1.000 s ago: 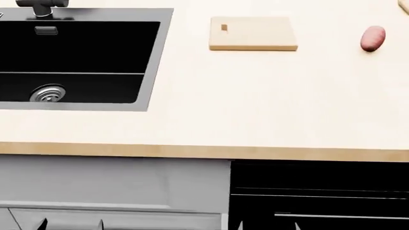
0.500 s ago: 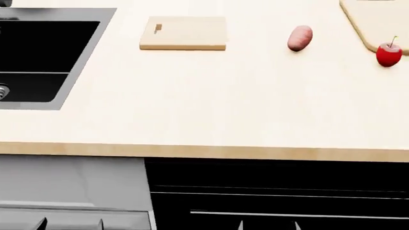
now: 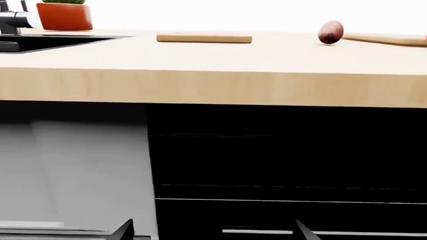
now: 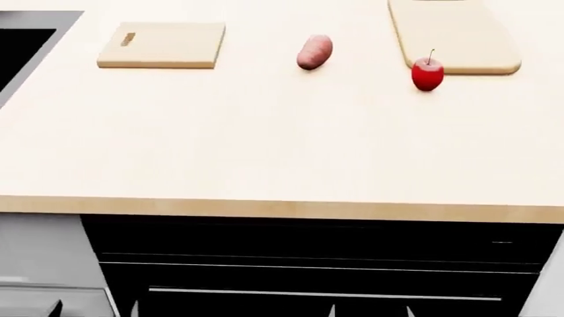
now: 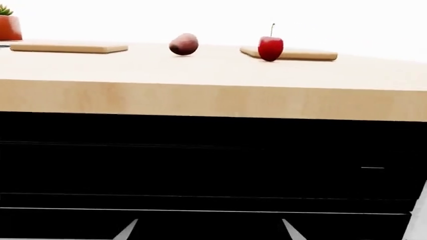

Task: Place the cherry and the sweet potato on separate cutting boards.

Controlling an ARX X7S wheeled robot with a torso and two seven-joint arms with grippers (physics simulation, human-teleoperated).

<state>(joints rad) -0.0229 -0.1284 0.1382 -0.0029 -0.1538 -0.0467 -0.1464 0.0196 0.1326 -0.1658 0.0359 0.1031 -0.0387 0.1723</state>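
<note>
The top edge is cutting off the rounded cutting board (image 4: pixel 454 39) in the head view; both grippers are showing only fingertip slivers (jaw state unreadable) at wrist-view edges.

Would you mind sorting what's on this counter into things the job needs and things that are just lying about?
Needed:
cherry
sweet potato
square-cornered cutting board
rounded cutting board

Lying about:
sink
potted plant
faucet
counter

Open counter (image 4: pixel 264 145) before sweet potato (image 4: pixel 315 52) and cherry (image 4: pixel 427 74).
</note>
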